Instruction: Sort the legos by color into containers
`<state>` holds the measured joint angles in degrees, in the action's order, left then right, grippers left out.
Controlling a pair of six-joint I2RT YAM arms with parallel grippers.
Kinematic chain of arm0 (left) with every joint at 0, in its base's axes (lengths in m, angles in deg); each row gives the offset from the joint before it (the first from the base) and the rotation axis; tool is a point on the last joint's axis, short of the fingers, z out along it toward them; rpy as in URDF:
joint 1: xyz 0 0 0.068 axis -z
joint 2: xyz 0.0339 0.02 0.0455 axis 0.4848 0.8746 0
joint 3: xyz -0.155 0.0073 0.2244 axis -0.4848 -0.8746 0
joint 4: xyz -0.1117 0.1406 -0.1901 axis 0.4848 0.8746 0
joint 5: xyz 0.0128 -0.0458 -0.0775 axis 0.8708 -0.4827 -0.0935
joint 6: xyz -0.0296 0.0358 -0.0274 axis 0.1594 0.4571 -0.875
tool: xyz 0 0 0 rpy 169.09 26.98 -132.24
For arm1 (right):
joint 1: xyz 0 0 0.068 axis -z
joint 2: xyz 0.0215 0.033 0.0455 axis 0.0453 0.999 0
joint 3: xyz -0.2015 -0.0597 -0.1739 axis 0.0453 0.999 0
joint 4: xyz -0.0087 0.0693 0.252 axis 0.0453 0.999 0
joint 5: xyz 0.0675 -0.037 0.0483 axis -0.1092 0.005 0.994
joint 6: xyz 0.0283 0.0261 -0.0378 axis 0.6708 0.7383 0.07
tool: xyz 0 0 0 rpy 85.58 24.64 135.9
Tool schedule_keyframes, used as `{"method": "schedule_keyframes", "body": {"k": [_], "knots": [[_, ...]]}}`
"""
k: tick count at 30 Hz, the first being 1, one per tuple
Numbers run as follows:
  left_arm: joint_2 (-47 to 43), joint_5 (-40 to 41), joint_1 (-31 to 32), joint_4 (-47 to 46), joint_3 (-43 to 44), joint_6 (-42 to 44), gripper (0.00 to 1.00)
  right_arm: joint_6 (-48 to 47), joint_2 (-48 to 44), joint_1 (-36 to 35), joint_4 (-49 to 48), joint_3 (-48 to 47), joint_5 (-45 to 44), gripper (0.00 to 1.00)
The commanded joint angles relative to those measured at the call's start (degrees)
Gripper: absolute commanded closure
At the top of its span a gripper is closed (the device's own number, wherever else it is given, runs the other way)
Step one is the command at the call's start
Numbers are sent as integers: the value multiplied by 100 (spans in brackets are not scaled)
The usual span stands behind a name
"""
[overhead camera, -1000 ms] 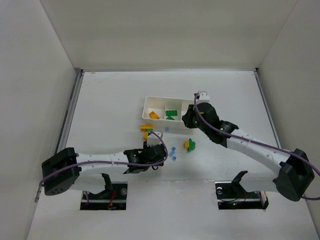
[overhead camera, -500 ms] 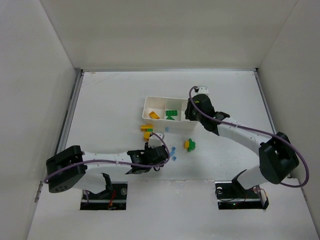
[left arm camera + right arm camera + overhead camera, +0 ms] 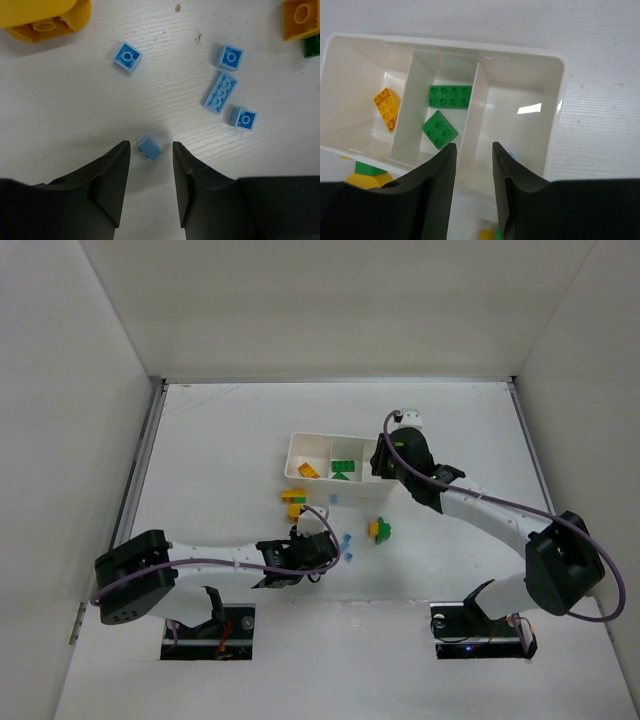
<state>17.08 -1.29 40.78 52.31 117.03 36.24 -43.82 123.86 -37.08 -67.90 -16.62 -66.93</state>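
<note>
The legos are seen partly sorted and partly loose on the white table. In the long white rectangular plastic tray, a yellow-orange brick lies in the left compartment. A green eight-stud brick and a green four-stud brick lie in the middle compartment. The right gripper is held open above the tray. Its jaws are set apart over the thin wall between the middle and right compartments, and nothing is gripped between them. In the top view this gripper is found over the tray's right end.

The left gripper is lowered close to the table surface, nearer the front edge than the tray, with its jaws parted. A tiny light blue brick is framed between the black fingers, and a narrow gap is seen on either side of it. Beyond it, a light blue square brick lies apart to the left. To the right, a second light blue square brick, a flat light blue eight-stud plate and a third light blue square brick are grouped close together. At the upper left corner of the left wrist view a large yellow brick is partly shown. At the upper right an orange-yellow brick is cut off by the frame, with a dark green brick just beside it.
</note>
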Motion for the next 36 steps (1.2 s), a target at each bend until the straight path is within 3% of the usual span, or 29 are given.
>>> {"method": "schedule_keyframes", "body": {"k": [1, 6, 13, 21, 27, 29, 36], "knots": [[39, 251, 40, 106, 30, -559, 64, -29, -398, -10, -422, 152, -109, 59], [153, 251, 66, 62, 65, -550, 68, -11, -636, -19, -528, 442, -100, 59], [92, 470, 31, 106, 188, -488, 89, 164, -1136, -116, -607, 925, -21, 59], [-445, 576, -363, -8, 723, 47, 92, 489, -2331, -98, -599, 1795, 208, 51], [-15, 138, -970, -912, 1602, 776, 92, 1007, -2824, 121, -555, 2446, 172, 48], [310, -213, -1198, -1237, 1988, 935, 92, 1087, -2886, 139, -511, 2595, 155, 50], [1830, -1032, -1665, -1617, 3553, 1067, 91, 1254, -3299, 121, -212, 2772, 120, 72]]}}
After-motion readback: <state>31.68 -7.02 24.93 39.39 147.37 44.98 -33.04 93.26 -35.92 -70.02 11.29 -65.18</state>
